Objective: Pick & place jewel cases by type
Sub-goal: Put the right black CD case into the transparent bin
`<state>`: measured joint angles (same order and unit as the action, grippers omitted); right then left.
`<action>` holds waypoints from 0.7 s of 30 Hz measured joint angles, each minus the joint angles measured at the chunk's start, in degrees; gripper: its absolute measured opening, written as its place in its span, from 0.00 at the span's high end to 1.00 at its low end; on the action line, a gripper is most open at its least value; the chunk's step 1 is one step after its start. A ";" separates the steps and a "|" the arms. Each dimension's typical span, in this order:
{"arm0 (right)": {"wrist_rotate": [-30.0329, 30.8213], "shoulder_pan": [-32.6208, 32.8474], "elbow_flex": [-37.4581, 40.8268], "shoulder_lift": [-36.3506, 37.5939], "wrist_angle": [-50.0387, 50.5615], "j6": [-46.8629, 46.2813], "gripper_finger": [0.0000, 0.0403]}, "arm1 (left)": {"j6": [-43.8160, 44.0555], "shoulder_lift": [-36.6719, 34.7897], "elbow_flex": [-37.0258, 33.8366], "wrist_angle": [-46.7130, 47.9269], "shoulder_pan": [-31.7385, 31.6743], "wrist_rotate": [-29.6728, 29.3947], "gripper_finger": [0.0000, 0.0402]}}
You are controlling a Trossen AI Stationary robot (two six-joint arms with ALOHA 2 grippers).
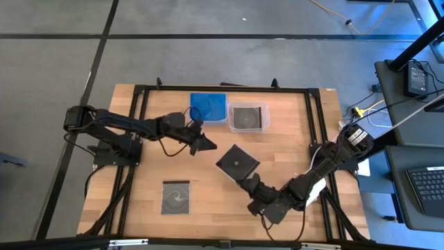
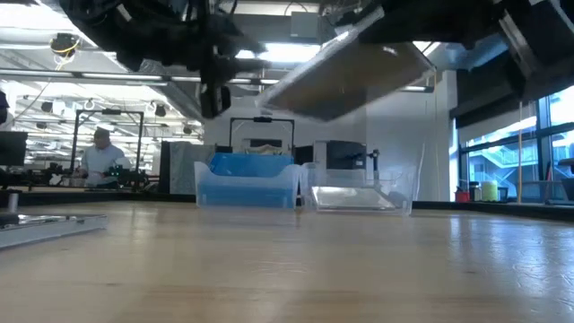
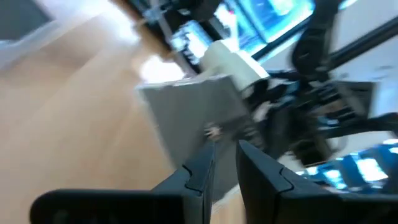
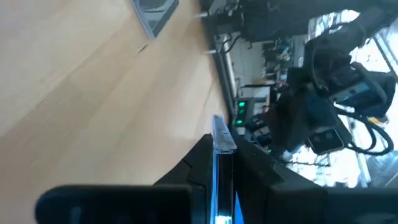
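A dark grey jewel case [image 1: 238, 162] hangs above the middle of the table, with my right gripper [image 1: 248, 181] shut on it. The low view shows it tilted and well off the wood [image 2: 350, 79]. A second dark grey jewel case [image 1: 175, 198] lies flat near the table's front left. My left gripper [image 1: 208, 146] hovers left of the held case, its fingers nearly together with nothing between them [image 3: 225, 152]. At the far edge, the blue tub [image 1: 208, 106] holds blue cases. The clear tub [image 1: 248, 117] beside it holds a dark one. My right gripper pinches the held case between its two fingers at its near corner [image 1: 243, 176]. The right wrist view shows the case edge-on between them [image 4: 222, 138]. The fingers come nearly level from the table's near right. The case is lifted clear and tilted.
A black frame [image 1: 222, 88] runs around the table top. The right arm's white part [image 1: 317, 195] sits near the right rail. Bare wood lies between the lying case and the tubs. A person [image 2: 100, 154] sits in the room far behind the table.
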<state>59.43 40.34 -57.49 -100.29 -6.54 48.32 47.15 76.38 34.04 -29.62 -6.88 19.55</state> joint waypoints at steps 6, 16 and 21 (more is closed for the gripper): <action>5.24 0.11 -0.04 0.00 -1.98 8.00 0.87 | 3.54 0.00 0.00 -6.98 1.70 1.40 0.85; 9.99 0.11 -0.07 0.00 -10.90 27.27 0.87 | 0.20 0.00 0.00 -9.04 2.27 0.72 0.85; 14.49 0.23 -0.07 0.00 -11.10 28.26 0.87 | 1.59 0.00 0.00 -9.19 1.97 0.53 0.80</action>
<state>73.92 40.57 -57.56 -100.29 -17.64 76.59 48.74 76.38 34.04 -38.81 -4.91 20.07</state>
